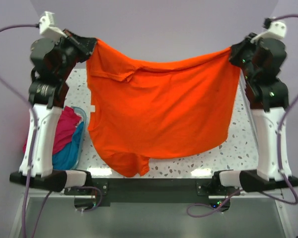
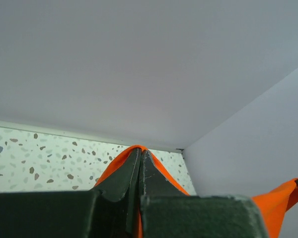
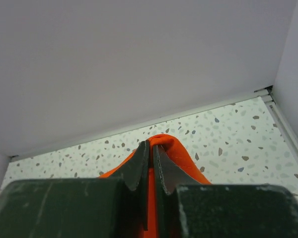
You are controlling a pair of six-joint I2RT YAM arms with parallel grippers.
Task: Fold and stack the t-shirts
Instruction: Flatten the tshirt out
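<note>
Orange t-shirt (image 1: 164, 114) held up, spread between both arms above the speckled table (image 1: 213, 158).
Left gripper (image 1: 92, 47) is clenched on one top corner and right gripper (image 1: 233, 53) on the other; both wrist views show orange cloth pinched between closed fingers. Lower hem hangs bunched near the table's near edge. Magenta-pink t-shirt (image 1: 64, 126) and teal-blue cloth (image 1: 67, 156) lie in the pale blue tub (image 1: 82, 115) at left.

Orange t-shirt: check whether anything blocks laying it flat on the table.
Nothing visible does. The orange t-shirt hangs from the left gripper and right gripper above the table; the tub sits to the left. Table behind the cloth is hidden.
</note>
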